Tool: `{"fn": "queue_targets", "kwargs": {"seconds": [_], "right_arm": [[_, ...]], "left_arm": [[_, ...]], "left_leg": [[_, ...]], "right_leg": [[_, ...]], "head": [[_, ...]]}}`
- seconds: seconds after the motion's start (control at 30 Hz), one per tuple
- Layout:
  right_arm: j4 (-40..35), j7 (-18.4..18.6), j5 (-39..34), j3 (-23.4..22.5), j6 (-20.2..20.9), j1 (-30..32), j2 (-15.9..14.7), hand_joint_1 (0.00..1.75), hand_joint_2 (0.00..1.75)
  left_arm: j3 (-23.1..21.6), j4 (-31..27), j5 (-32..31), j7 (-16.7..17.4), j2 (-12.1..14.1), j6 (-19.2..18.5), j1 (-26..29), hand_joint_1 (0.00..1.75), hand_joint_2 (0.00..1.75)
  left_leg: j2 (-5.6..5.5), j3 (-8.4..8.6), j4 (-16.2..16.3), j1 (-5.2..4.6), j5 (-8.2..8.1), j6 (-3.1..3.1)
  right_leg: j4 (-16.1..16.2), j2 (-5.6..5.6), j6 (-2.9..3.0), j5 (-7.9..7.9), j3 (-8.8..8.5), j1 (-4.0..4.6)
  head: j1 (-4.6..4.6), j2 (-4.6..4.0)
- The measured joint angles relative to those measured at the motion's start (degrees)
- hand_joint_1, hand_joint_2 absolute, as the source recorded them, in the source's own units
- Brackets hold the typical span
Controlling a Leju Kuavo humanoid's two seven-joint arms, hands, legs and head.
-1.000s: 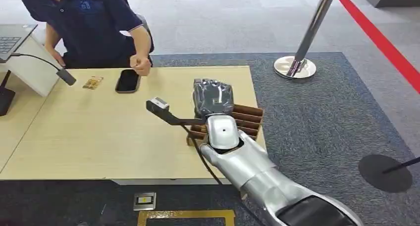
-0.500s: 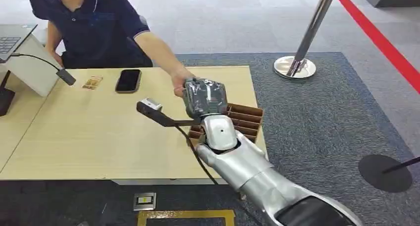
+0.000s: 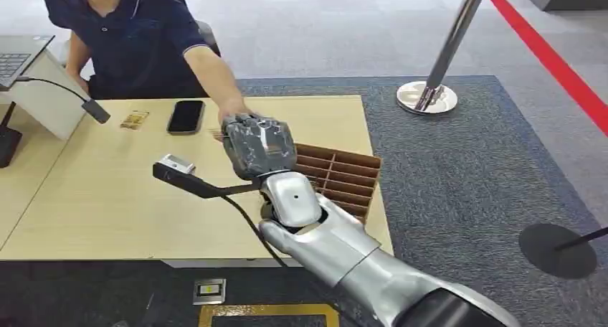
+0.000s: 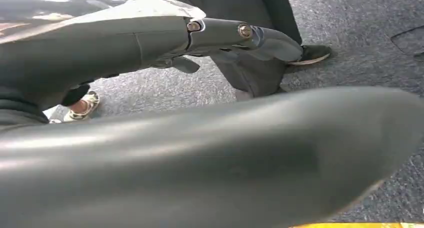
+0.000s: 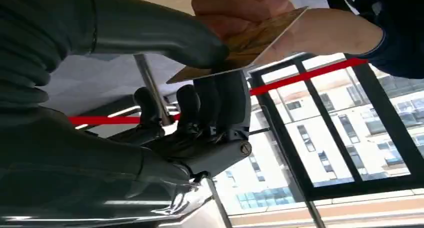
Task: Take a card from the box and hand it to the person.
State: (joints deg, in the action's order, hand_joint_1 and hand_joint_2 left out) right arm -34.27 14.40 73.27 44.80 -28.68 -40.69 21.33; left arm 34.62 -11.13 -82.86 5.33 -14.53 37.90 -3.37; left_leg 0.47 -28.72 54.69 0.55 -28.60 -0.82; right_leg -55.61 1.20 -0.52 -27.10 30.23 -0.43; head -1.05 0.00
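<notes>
Right hand [image 3: 259, 146]: I see it raised above the bench [image 3: 107, 205] near its far edge, thumb and fingers pinching the card [image 5: 240, 48].
Card: also pinched by the person's hand [image 5: 240, 10].
Box [image 3: 337, 176]: at the bench's right edge.
Left hand [image 4: 220, 35]: open and empty.

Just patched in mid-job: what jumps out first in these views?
The handover: the right hand pinches a card while the person's hand grips its other end, above the table. Beside them sits the brown slotted box at the table's right edge.
</notes>
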Motion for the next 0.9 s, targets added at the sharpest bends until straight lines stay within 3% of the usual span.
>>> {"fn": "queue_targets", "kwargs": {"seconds": [0.17, 0.33, 0.37, 0.4, 0.43, 0.47, 0.5, 0.9], "right_arm": [[0.7, 1.2, -0.8, 2.7, 1.4, -0.1, 0.0, 1.36, 1.75], [1.8, 1.9, -1.4, 4.3, 1.7, -0.4, 0.0, 1.26, 1.75], [2.1, 2.1, -1.6, 4.5, 1.9, -0.5, 0.0, 0.99, 1.75], [2.3, 2.2, -1.9, 4.8, 1.9, -0.5, 0.0, 0.99, 1.75], [2.4, 2.3, -2.1, 4.9, 2.1, -0.5, 0.0, 0.02, 1.75], [2.6, 2.4, -2.4, 5.2, 2.1, -0.5, 0.0, 0.00, 1.75], [2.8, 2.6, -2.6, 5.5, 2.4, -0.5, 0.0, 0.00, 0.00], [5.2, 4.5, -2.9, 8.7, 1.6, -1.2, 0.0, 0.00, 0.00]], "left_arm": [[0.0, 0.0, 0.3, 0.0, 0.0, 0.1, 0.0, 0.00, 0.00], [0.0, 0.0, 0.5, 0.0, 0.0, 0.3, 0.0, 0.00, 0.00], [0.0, 0.0, 0.5, 0.0, 0.0, 0.3, 0.0, 0.00, 0.00], [0.0, 0.0, 0.5, 0.0, 0.0, 0.3, 0.0, 0.00, 0.00], [0.0, 0.0, 0.5, 0.0, 0.0, 0.4, 0.0, 0.00, 0.00], [0.0, 0.0, 0.5, 0.0, 0.0, 0.5, 0.0, 0.00, 0.00], [0.0, 0.0, 0.6, 0.0, 0.0, 0.5, 0.0, 0.00, 0.00], [0.0, 0.0, 0.9, 0.0, 0.0, 0.6, 0.0, 0.00, 0.00]], "left_leg": [[0.00, -0.01, 0.0, 0.00, 0.00, 0.00], [0.00, -0.01, 0.0, 0.00, 0.00, 0.00], [0.00, -0.01, 0.0, 0.00, 0.00, 0.00], [0.00, -0.01, 0.0, 0.00, 0.00, 0.00], [0.00, -0.01, 0.0, 0.00, 0.00, 0.00], [0.00, -0.01, 0.0, 0.00, 0.00, 0.00], [0.00, -0.01, 0.0, 0.00, 0.00, 0.00], [0.00, 0.00, 0.0, 0.00, 0.00, 0.00]], "right_leg": [[0.0, 0.00, 0.00, 0.00, 0.00, 0.00], [0.0, 0.00, 0.00, 0.00, 0.00, 0.00], [0.0, 0.00, 0.00, 0.00, 0.00, 0.00], [0.0, 0.00, 0.00, 0.00, 0.00, 0.00], [0.0, 0.00, 0.00, 0.00, 0.00, 0.00], [0.0, 0.00, 0.00, 0.00, 0.00, 0.00], [0.0, 0.00, 0.00, 0.00, 0.00, 0.00], [0.0, 0.00, 0.00, 0.00, 0.00, 0.00]], "head": [[0.00, 0.00], [0.00, 0.00], [0.00, 0.00], [0.00, 0.00], [0.00, 0.00], [0.00, 0.00], [0.00, 0.00], [0.00, 0.00]]}}
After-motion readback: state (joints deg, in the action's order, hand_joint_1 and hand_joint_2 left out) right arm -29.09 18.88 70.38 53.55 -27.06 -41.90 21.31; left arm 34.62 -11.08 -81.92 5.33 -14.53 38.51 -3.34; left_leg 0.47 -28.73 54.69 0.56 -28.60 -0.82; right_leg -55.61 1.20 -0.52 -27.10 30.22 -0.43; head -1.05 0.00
